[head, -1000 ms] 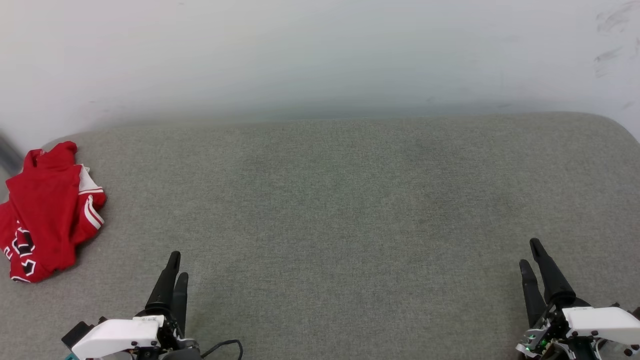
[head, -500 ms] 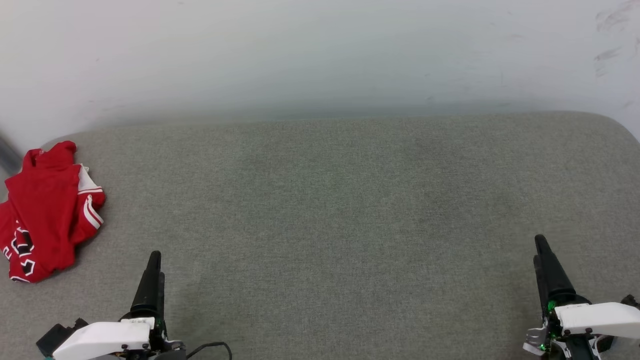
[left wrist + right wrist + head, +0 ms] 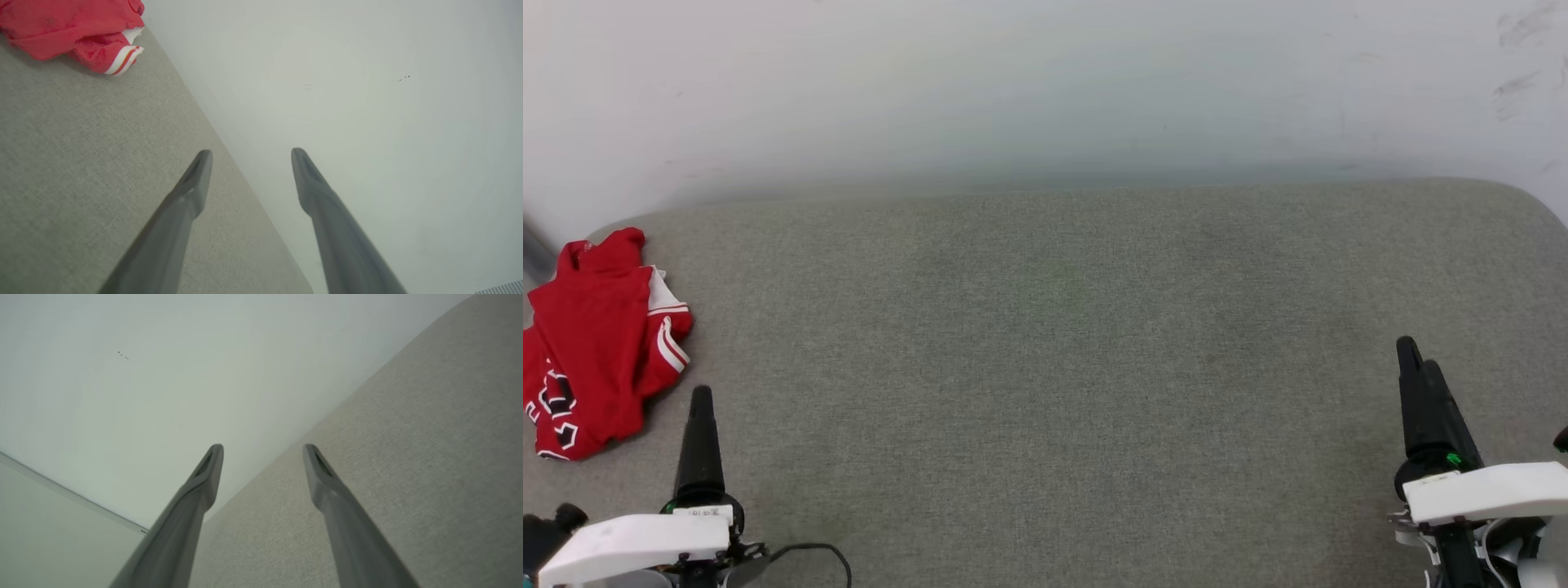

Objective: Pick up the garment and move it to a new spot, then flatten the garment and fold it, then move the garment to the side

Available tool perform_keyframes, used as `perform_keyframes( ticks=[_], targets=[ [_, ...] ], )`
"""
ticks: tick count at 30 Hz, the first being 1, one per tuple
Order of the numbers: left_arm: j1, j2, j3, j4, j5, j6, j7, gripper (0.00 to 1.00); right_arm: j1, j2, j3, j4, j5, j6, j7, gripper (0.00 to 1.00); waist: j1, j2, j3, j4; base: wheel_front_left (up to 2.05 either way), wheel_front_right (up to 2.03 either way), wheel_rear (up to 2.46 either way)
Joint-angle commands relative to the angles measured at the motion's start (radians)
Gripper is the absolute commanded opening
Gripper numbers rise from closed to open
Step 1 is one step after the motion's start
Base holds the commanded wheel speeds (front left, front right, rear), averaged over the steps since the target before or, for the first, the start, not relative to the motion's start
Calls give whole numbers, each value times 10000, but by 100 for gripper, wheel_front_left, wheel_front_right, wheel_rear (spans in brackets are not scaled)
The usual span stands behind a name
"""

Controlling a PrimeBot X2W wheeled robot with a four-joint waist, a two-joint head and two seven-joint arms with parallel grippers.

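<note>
The red garment (image 3: 596, 343) lies bunched up at the grey pad's (image 3: 1045, 367) left edge. The left gripper (image 3: 250, 154) is over the pad's near left corner, and the right gripper (image 3: 263, 448) is over its near right corner. Both are wide open and hold nothing. I think all 3 jobs are left to do.

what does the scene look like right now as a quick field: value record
surface: grey fabric, set against a pale wall
garment: red, crumpled at the surface's left edge, with white-striped sleeve trim and some lettering showing
left tool: open, holding nothing, near the garment but apart from it
right tool: open, holding nothing, over the right side of the surface
task stage: garment not yet picked up
</note>
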Motion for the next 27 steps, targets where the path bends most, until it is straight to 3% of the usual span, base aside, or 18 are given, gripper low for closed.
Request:
perform_keyframes(
  ticks=[1, 14, 18, 21, 22, 27],
  targets=[
    [-233, 45, 56, -582, 706, 13, -125, 100, -235, -17, 87, -433, -822, 11, -131, 100, 0, 0, 17, 3, 0, 0, 0],
    [182, 52, -1677, -2264, 4539, 1072, -536, 100, -209, -18, 520, -1283, -4117, 14, -540, 100, 0, 0, 91, 19, 0, 0, 0],
    [299, 373, -2597, -2326, 5713, 1883, -684, 100, -141, -15, 579, -1339, -5129, 15, -698, 100, 0, 0, 102, 14, 0, 0, 0],
    [309, 755, -3282, -2268, 6213, 2416, -772, 100, -116, -16, 688, -1382, -5734, 16, -789, 100, 0, 0, 113, -2, 0, 0, 0],
    [309, 755, -3282, -2268, 6213, 2416, -772, 100, -116, -16, 688, -1382, -5734, 16, -789, 100, 0, 0, 113, -2, 0, 0, 0],
    [263, 1294, -4273, -2081, 6778, 3513, -919, 100, -63, -16, 680, -1372, -6533, 16, -925, 100, 0, 0, 128, -27, 0, 0, 0]
  ],
)
